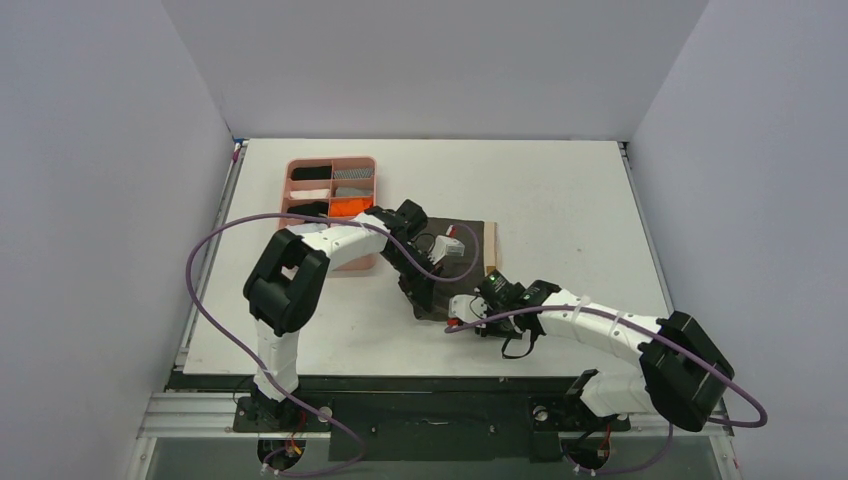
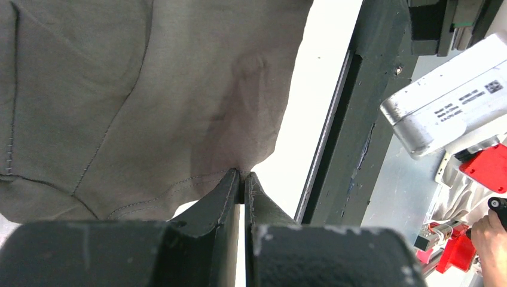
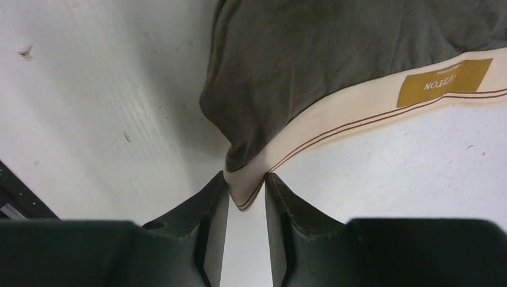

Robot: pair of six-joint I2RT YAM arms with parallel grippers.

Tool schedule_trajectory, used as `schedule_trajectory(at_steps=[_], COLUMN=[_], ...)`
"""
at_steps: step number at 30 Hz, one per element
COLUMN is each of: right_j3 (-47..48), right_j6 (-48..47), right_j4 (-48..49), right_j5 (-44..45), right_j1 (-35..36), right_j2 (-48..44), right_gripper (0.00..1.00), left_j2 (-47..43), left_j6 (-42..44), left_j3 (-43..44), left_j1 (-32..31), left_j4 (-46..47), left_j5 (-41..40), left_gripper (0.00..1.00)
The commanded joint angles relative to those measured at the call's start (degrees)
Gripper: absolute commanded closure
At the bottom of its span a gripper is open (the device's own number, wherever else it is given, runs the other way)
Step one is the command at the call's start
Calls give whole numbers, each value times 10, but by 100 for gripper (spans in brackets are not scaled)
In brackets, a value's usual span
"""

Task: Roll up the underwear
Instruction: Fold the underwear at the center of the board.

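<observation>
The underwear (image 1: pixel 468 232) lies dark grey-brown on the white table, its beige waistband (image 1: pixel 490 248) along its right edge. My left gripper (image 1: pixel 423 306) is shut on the cloth's stitched hem at the near left corner; in the left wrist view the jaws (image 2: pixel 242 175) pinch that hem of the underwear (image 2: pixel 149 89). My right gripper (image 1: pixel 508 327) is at the near right corner. In the right wrist view it (image 3: pixel 246 182) is closing on the folded corner of the waistband (image 3: pixel 359 104), below the dark cloth (image 3: pixel 335 48).
A pink tray (image 1: pixel 300 163) with several small rolled cloths stands left of the underwear, behind the left arm. The table's near edge and black frame (image 2: pixel 341 149) run close beside the left gripper. White walls enclose the table on three sides.
</observation>
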Motion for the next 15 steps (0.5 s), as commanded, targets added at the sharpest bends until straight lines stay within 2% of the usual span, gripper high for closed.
schedule_trajectory(at_steps=[1, 5, 15], right_j3=[11, 23, 111], right_j6=[3, 14, 34], right_j4=[8, -14, -157], right_j5=[16, 11, -100], right_j1=[9, 19, 30], right_j2=[2, 2, -23], right_gripper=[79, 99, 100], left_j2=[-1, -3, -47], left_j6=[11, 11, 27], left_j3=[22, 19, -24], left_j1=[6, 6, 2], left_j4=[-10, -11, -36], left_j5=[23, 23, 38], left_gripper=[100, 100, 100])
